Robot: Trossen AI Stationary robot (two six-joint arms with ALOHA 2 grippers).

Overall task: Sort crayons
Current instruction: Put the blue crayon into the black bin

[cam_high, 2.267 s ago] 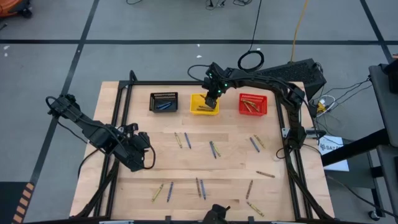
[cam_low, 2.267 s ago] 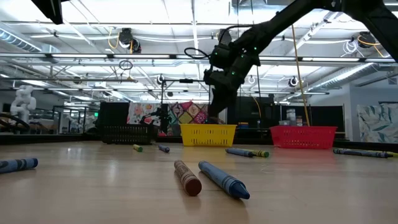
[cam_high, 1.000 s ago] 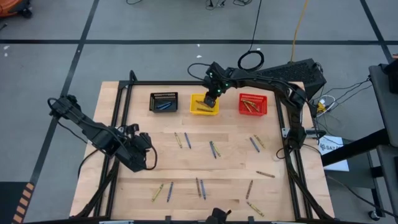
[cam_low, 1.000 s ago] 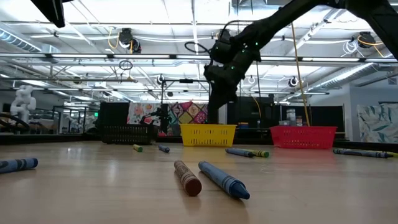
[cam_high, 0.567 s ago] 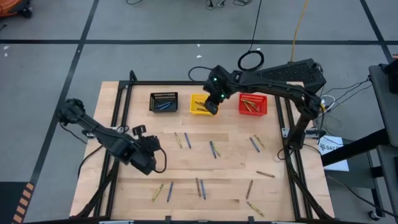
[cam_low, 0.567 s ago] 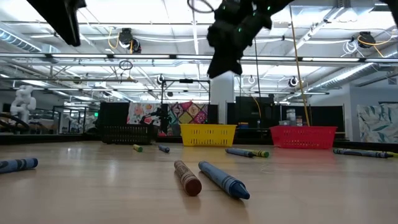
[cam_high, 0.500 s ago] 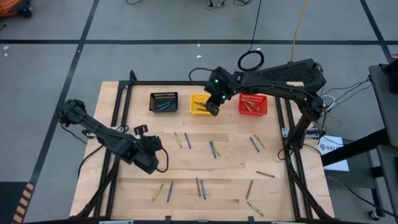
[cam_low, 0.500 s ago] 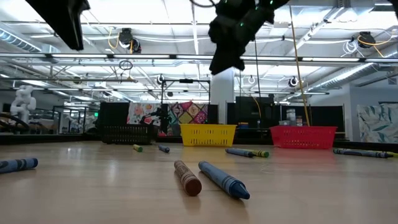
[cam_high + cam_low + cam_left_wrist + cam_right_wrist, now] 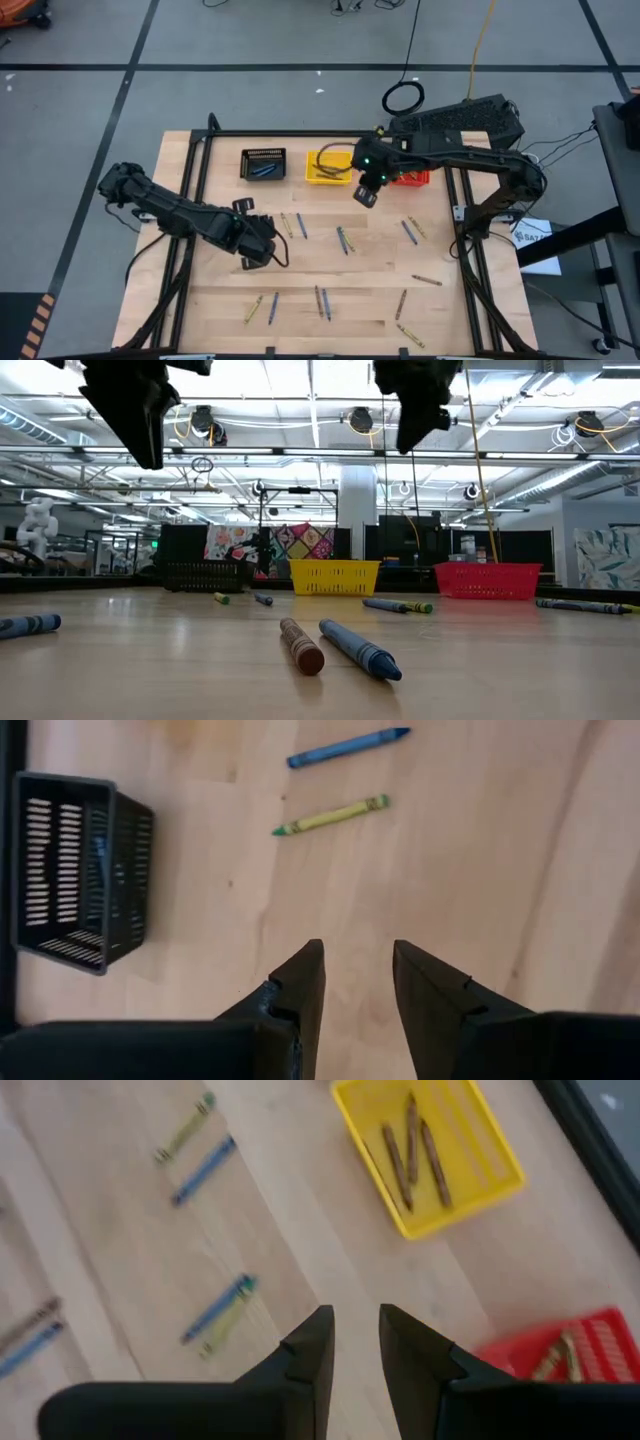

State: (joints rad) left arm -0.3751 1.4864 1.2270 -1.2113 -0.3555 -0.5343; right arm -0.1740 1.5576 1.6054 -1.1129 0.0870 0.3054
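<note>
Crayons lie scattered on the wooden table, blue, yellow-green and brown, such as a pair [image 9: 293, 226] and another pair [image 9: 343, 240] near the middle. A black bin [image 9: 264, 163], a yellow bin [image 9: 322, 170] and a red bin [image 9: 408, 178] stand in a row at the far side, each with crayons in it. My left gripper [image 9: 262, 250] hovers open and empty over bare wood left of the middle; a blue crayon [image 9: 348, 747] and a yellow-green one [image 9: 332, 816] lie ahead of it. My right gripper [image 9: 364, 193] hangs open and empty, high above the table, just nearer than the yellow bin [image 9: 430, 1150].
More crayons lie along the near part of the table [image 9: 321, 301] and on the right side [image 9: 410, 230]. In the low view a brown crayon [image 9: 301, 645] and a blue one [image 9: 360, 648] lie close to the camera. A black frame [image 9: 195, 170] borders the table.
My right gripper has risen out of the yellow bin and swung toward the table's near edge and a little to the right, empty. My left gripper has moved toward the table's right edge, nearer the middle crayons, and come down somewhat.
</note>
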